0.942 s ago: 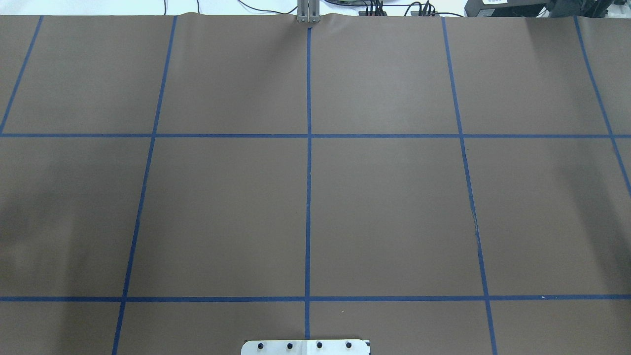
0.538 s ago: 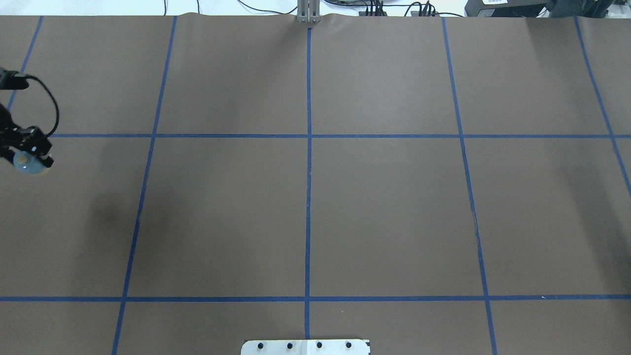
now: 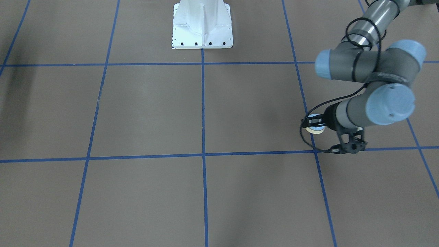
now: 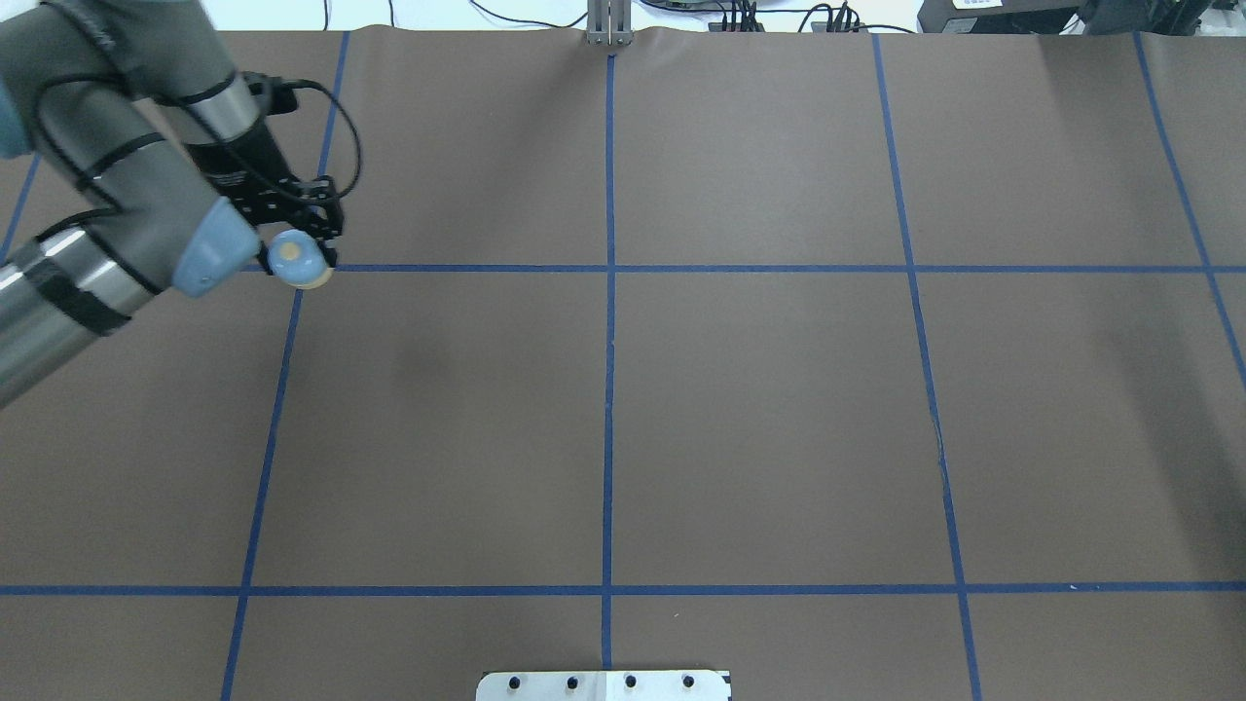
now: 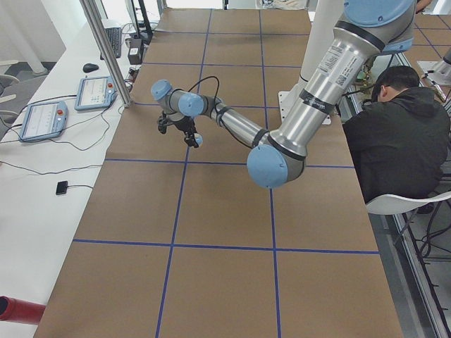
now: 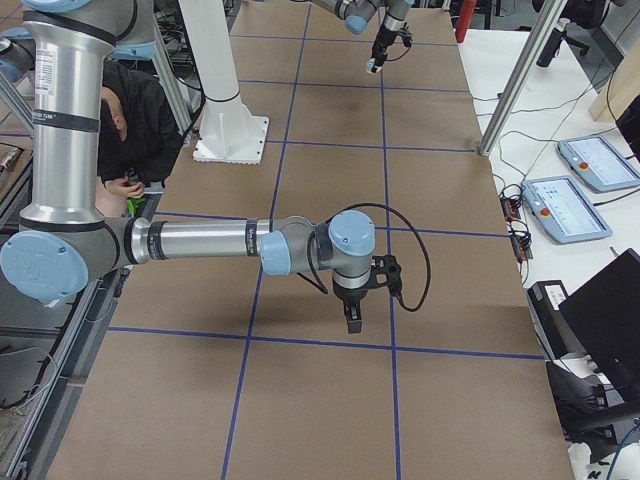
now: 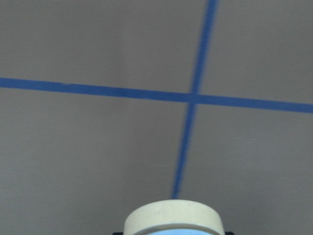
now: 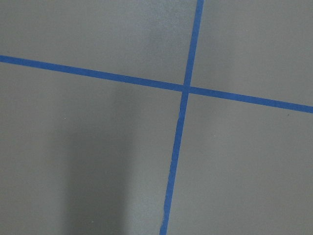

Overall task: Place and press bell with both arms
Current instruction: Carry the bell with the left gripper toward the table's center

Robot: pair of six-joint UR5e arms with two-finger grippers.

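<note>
While I reach out over the table (image 4: pixel 759 409):
Left arm (image 4: pixel 117 209): comes in from the table's left end, elbow bent, wrist turned so the tool points down.
Left gripper (image 4: pixel 302 251): clenched on the bell (image 4: pixel 297 259).
Bell: in my left grip, held clear of the table with its blue side up, over a crossing of blue tape lines (image 4: pixel 608 268) in the table's left half.
Right arm (image 6: pixel 200 240): forearm stretched level and low across the table, wrist bent downward.
Right gripper (image 6: pixel 352 318): points straight down, well above the table and close to a tape line. Whether its jaws are released or clenched I cannot tell.
Cable (image 4: pixel 346 146): black, looping out from my left wrist.
</note>
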